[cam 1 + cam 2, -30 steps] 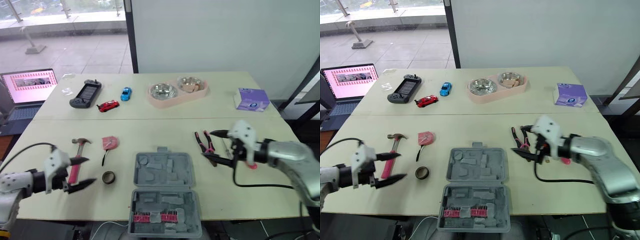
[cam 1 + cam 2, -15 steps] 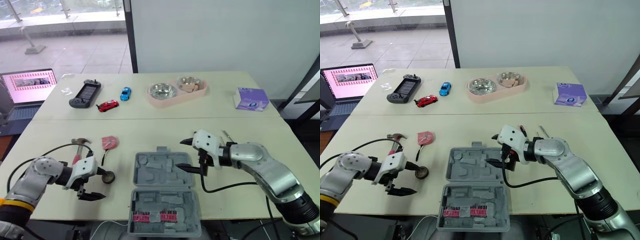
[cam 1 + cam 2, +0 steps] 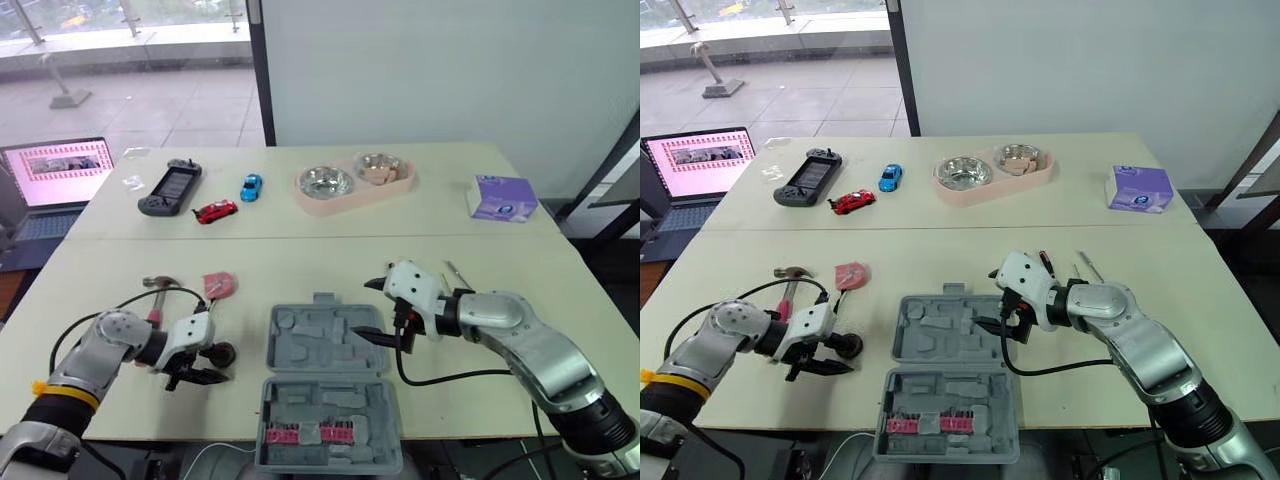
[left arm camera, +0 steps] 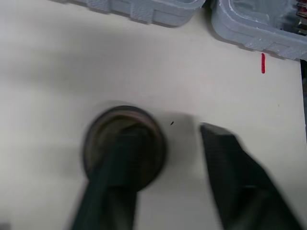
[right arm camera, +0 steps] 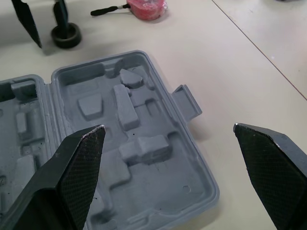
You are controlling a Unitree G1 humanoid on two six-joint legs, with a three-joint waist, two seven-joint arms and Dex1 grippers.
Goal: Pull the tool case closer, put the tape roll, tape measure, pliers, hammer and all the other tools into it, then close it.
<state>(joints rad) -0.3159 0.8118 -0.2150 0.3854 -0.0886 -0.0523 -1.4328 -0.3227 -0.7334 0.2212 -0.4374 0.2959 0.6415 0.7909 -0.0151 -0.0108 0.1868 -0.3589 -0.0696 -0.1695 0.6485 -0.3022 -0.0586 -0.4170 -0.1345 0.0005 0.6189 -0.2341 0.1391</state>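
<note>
Zero tools in the open tool case yet; left pincer spread astride tape roll, right pincer spread above the case.

In the left wrist view the tape roll is blurred, and one of the fingers of the left gripper stands in its hole, covering part of its ring; the tool case is cut off by that picture's edge. The hammer has its handle partly hidden behind that gripper, the pliers lie mostly behind the right gripper. What lies in the right bowl is too small to tell.
</note>
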